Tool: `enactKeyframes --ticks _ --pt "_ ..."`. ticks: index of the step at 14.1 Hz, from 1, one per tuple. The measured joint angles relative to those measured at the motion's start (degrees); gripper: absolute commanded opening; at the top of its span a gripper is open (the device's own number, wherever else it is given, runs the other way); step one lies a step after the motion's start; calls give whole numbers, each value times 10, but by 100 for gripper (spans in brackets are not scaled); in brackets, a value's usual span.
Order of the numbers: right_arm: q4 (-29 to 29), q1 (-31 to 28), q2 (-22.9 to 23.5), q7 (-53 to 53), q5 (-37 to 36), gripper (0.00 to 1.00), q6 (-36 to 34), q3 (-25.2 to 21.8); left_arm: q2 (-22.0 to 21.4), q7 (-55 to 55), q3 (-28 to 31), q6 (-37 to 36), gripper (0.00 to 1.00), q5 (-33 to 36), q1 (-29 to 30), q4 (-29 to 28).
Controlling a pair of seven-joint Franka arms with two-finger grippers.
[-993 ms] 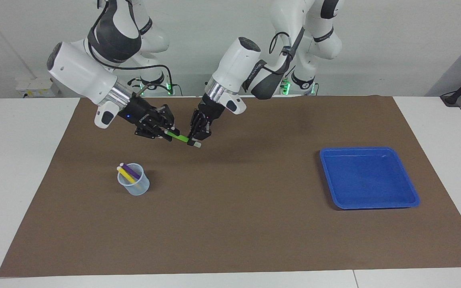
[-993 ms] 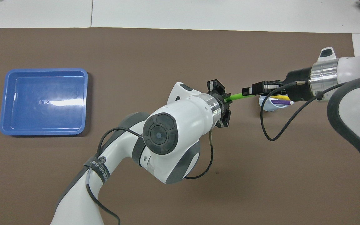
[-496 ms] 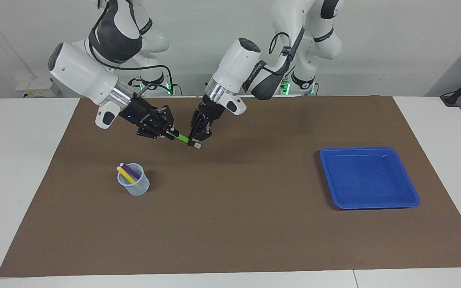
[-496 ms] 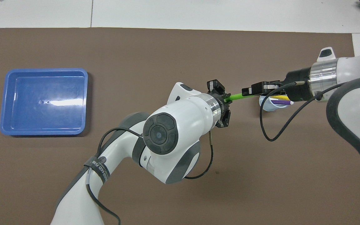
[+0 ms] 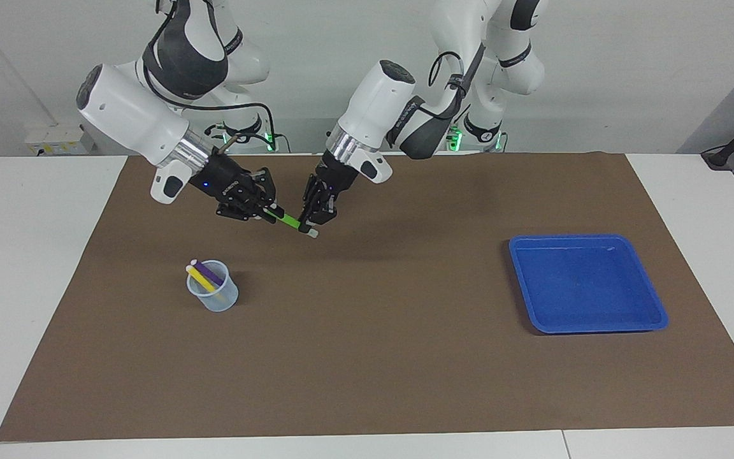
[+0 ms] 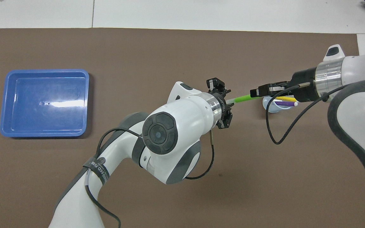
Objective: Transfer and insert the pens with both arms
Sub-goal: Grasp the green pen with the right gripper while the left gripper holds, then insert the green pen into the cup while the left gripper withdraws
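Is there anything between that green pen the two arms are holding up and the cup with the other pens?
Nothing visible stands in the way. The green pen hangs in the air between the right pincer and the left pincer, over bare brown mat. The cup stands farther from the robots, with only open mat between.

Bright, even light — tray (image 6: 44,76) glare
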Motion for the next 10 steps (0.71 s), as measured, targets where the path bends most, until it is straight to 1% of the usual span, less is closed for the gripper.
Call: enactKeyframes --ticks 2,5,9,10 --pt "2 0 0 0 -31 0 0 0 -1 0 3 -11 55 0 6 0" --pt "5 0 0 0 -94 0 0 0 -2 7 6 -34 55 0 38 1" --pt "8 -2 1 0 -151 0 -7 -3 -17 79 7 -93 58 0 102 6" --pt "9 -2 1 0 -165 0 -10 -4 -22 106 8 -112 61 0 119 6"
